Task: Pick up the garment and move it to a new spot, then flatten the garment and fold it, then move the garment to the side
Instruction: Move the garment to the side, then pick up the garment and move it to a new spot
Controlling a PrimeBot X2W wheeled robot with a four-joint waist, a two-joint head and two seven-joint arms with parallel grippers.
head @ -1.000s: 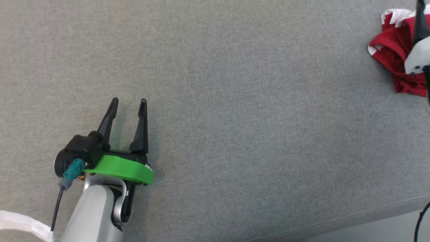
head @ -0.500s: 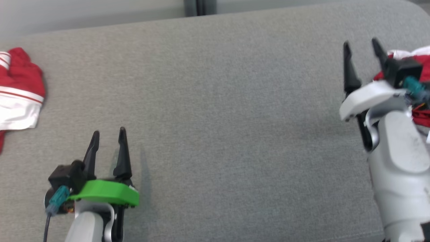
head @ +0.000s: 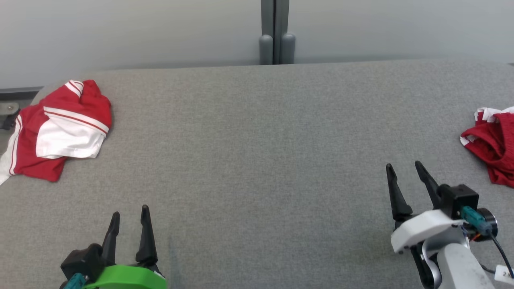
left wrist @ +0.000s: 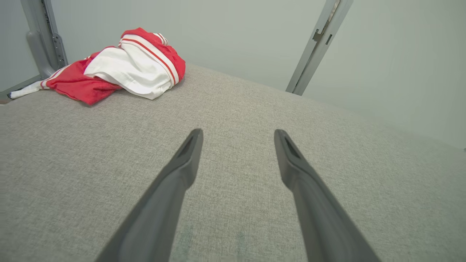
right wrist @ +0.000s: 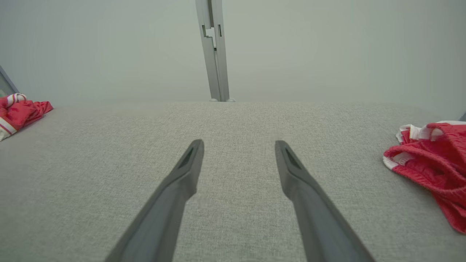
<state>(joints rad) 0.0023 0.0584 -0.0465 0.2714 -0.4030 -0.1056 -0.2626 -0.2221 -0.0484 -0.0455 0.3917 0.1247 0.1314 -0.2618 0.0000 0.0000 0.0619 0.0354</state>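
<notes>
The right pincer (head: 403, 164) sits at 5 o'clock in the head view, jaws spread wide and holding nothing, fingertips pointing toward 12 o'clock over the bare grey table (head: 257, 160). The left pincer (head: 130, 210) sits at 7 o'clock in the same condition: spread and empty. 2 garments lie on the table. A crumpled red garment (head: 492, 148) with white trim rests at 3 o'clock, partly cut off by the picture edge, near the right pincer but clear of it. A red-and-white garment (head: 60, 128) lies bundled at 10 o'clock, by the far left corner, well apart from both pincers. The crumpled red garment is probably the item to pick up, since it is the nearer and less ordered of the 2; no pickup has started. Hazards: its full extent is out of view, so a reach toward 3 o'clock may close on 1 loose fold only and drag the rest. A low approach could catch the fingertips on the table cover. A sideways nudge could push the garment off the table. Selecting the 10 o'clock bundle instead would disturb an item that may already be finished.
</notes>
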